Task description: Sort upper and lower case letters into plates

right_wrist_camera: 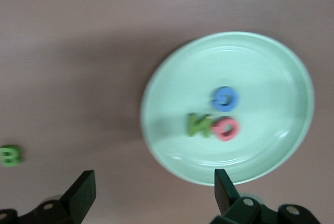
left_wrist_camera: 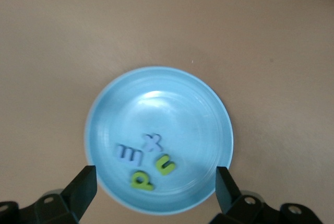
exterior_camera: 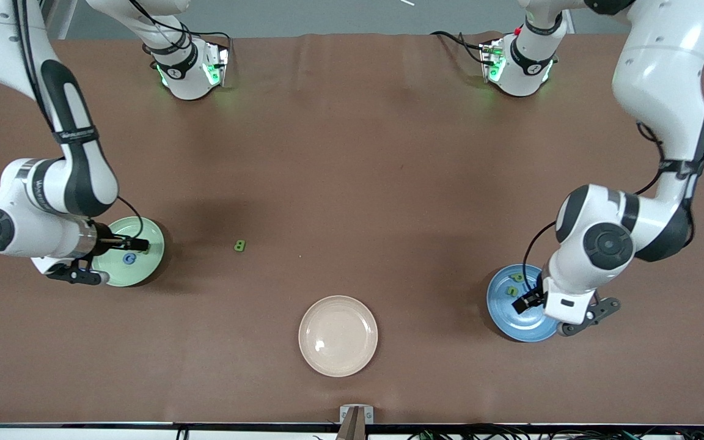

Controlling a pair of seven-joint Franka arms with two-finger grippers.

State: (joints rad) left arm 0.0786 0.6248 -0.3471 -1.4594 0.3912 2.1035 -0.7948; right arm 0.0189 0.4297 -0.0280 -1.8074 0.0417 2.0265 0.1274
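Note:
The mint green plate (exterior_camera: 144, 269) lies toward the right arm's end of the table. My right gripper (exterior_camera: 137, 245) hangs open and empty over it. In the right wrist view the mint green plate (right_wrist_camera: 271, 67) holds a blue G (right_wrist_camera: 225, 98), a green N (right_wrist_camera: 200, 125) and a red Q (right_wrist_camera: 226, 129); the right gripper (right_wrist_camera: 154, 192) is over the plate's rim. The blue plate (exterior_camera: 505, 318) lies toward the left arm's end. My left gripper (exterior_camera: 527, 302) is open and empty above it. The blue plate (left_wrist_camera: 188, 104) holds a pale m (left_wrist_camera: 129, 154), a pale x (left_wrist_camera: 152, 141), a green u (left_wrist_camera: 165, 164) and a green p (left_wrist_camera: 141, 180), below the left gripper (left_wrist_camera: 155, 190).
A small green letter B (exterior_camera: 239, 245) lies alone on the brown table between the two plates, beside the mint one; it also shows as the green B (right_wrist_camera: 10, 155) in the right wrist view. A cream-beige plate (exterior_camera: 338, 335) sits near the front edge, with nothing in it.

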